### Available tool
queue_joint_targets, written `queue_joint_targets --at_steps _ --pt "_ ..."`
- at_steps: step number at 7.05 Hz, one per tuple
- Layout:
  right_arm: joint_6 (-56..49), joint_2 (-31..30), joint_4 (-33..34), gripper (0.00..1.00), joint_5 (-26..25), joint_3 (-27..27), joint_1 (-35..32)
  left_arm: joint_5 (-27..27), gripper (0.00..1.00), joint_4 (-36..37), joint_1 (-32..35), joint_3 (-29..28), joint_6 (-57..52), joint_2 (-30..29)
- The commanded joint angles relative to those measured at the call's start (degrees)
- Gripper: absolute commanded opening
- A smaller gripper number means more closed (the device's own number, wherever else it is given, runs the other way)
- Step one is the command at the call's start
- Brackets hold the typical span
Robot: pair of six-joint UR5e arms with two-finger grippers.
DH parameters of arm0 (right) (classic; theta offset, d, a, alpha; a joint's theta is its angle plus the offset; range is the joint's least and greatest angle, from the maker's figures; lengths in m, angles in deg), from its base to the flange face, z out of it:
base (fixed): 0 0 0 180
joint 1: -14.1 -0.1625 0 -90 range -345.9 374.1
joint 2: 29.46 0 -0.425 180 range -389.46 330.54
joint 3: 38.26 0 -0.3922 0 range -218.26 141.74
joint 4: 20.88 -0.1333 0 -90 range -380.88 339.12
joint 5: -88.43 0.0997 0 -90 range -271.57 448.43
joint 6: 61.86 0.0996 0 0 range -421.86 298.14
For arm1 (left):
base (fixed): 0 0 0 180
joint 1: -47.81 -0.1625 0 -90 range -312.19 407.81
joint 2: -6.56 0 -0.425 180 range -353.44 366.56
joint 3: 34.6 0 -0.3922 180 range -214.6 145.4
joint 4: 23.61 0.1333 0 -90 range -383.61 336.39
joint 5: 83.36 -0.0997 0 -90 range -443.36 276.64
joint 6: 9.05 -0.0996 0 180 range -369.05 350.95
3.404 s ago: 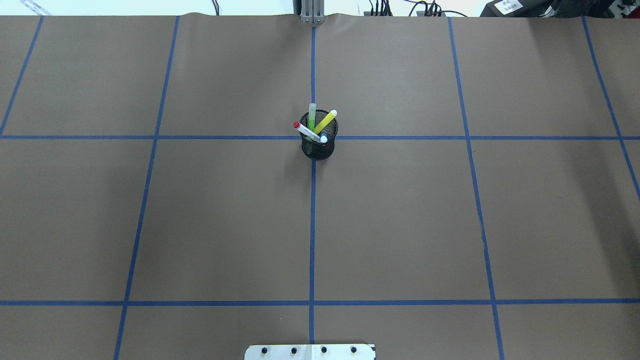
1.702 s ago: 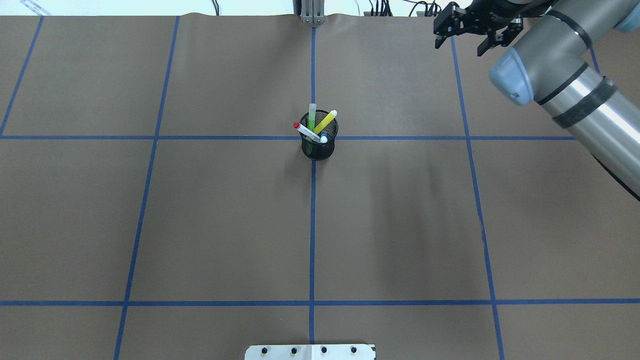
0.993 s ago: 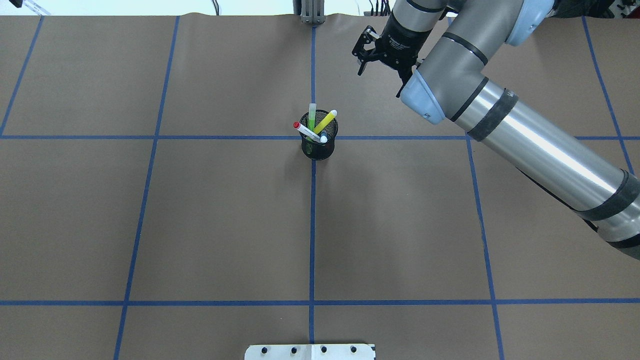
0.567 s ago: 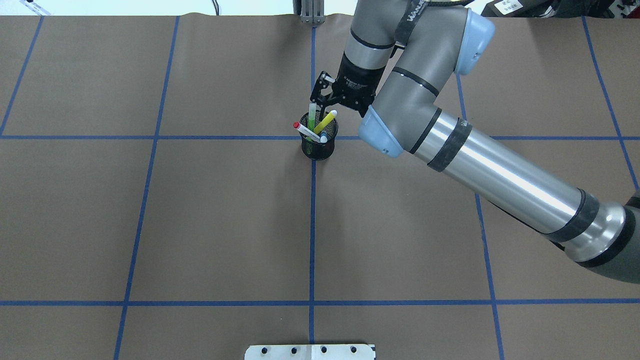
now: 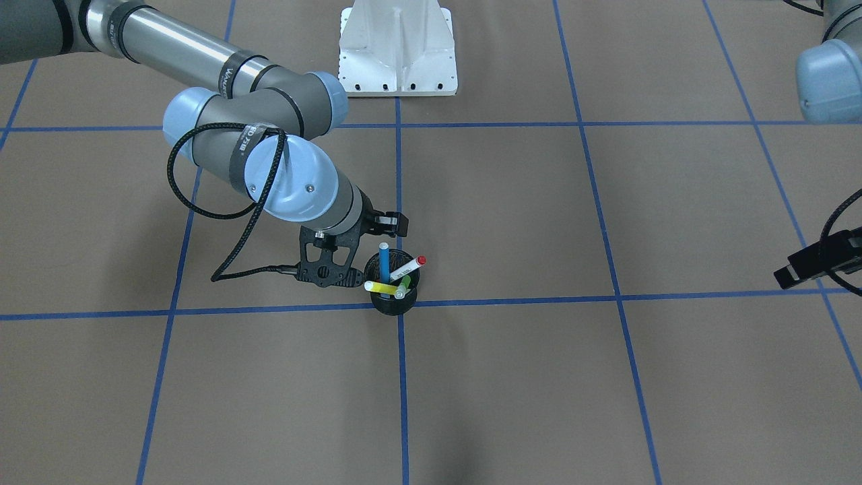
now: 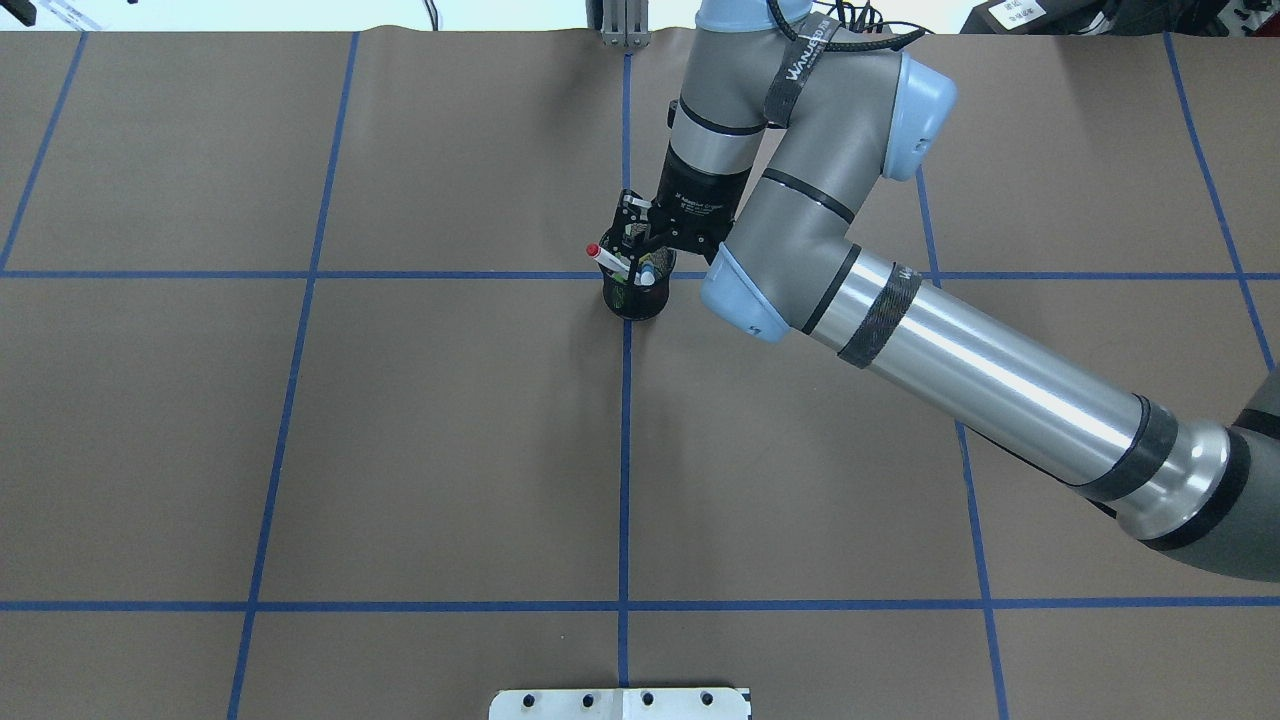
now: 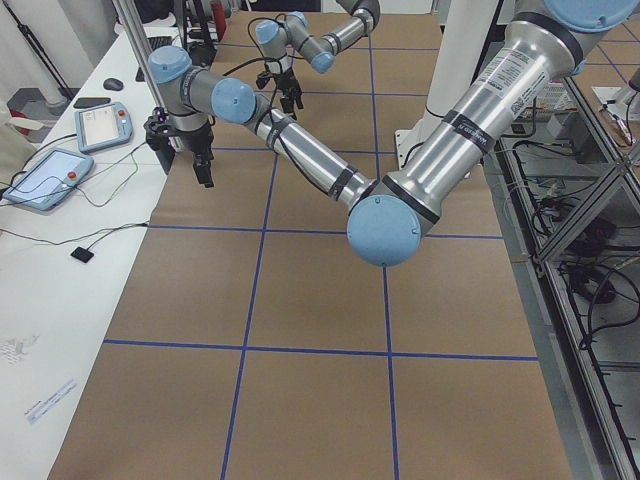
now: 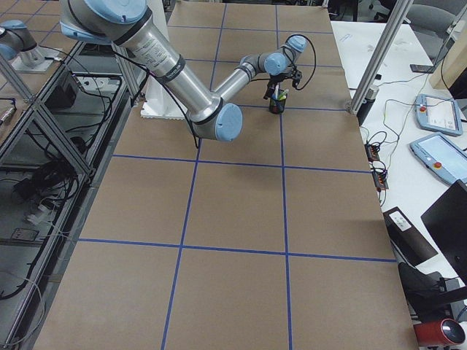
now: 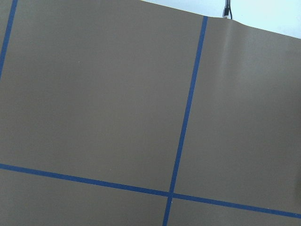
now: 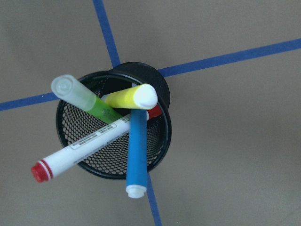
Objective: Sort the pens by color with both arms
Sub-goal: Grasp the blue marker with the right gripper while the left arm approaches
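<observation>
Progress: zero pens sorted. All four stand in the black mesh cup [image 10: 161, 141], which sits on a crossing of the blue tape grid [image 6: 625, 450] at mid-table [image 6: 400, 450].

Right wrist view, read from the cup centre:
- lime green pen [image 10: 87, 101] leans to 10 o'clock
- yellow pen [image 10: 129, 98] to 1 o'clock
- blue pen [image 10: 137, 150] to 6 o'clock
- white pen with red cap [image 10: 89, 148] to 8 o'clock, lying low across the rim, under the blue one

Right gripper [image 6: 638, 243] hangs directly over the cup; its arm enters the overhead view from 4 o'clock. Jaws look spread with nothing between them, and no pen is lifted. My read: it's in the approach, first pick not yet made. Which pen it's lined up on, can't tell.

Left gripper [image 7: 200, 165] is moving well apart from the cup, out by the table's far edge. Its jaws are apart. Its wrist camera shows only bare paper and tape.

Left to do: everything. Four extractions and four placements, split across both arms. No sorting spots are marked that I can see.
</observation>
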Motion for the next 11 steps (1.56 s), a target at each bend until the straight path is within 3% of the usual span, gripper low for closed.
queue_joint_targets --at_steps 1,5,7,11 --pt "0.83 0.16 -0.16 0.81 3.26 2.7 -1.04 0.09 1.0 0.17 -0.93 0.8 3.45 -0.7" --pt "0.14 2.35 -0.51 0.78 4.09 3.41 -1.84 -0.35 1.0 0.17 -2.25 1.95 5.58 -1.58" --pt "0.05 3.23 -9.16 0.72 3.56 10.05 -1.67 -0.7 1.0 -0.27 -6.62 1.51 10.82 -2.8" --pt "0.93 4.29 -9.74 0.64 4.08 12.38 -1.58 -0.79 1.0 -0.62 -9.02 1.24 14.37 -4.66"
